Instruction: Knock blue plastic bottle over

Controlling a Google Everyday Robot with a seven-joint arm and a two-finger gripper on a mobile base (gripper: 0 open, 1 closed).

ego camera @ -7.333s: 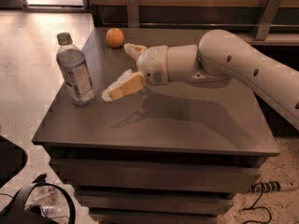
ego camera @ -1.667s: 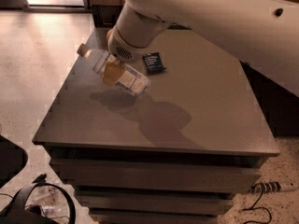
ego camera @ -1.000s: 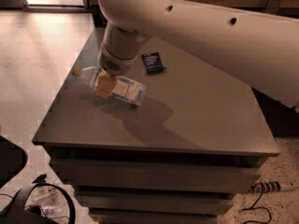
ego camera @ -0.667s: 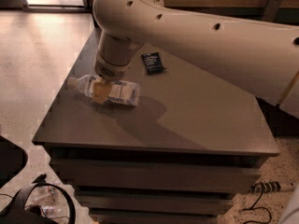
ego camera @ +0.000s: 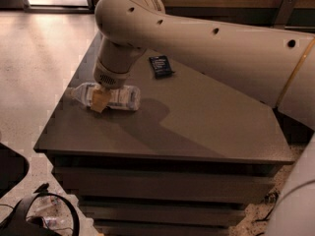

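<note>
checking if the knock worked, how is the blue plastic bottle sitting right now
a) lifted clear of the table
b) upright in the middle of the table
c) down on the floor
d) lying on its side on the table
d: the blue plastic bottle lies flat on its side on the table, with the tool at its middle from above; the dark blue packet sits apart, farther back.

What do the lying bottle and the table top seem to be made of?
The bottle: probably clear, glossy plastic; its body looks see-through. The table top: dark matte surface, maybe laminate; only soft reflections. The gripper is over the bottle's middle.
</note>
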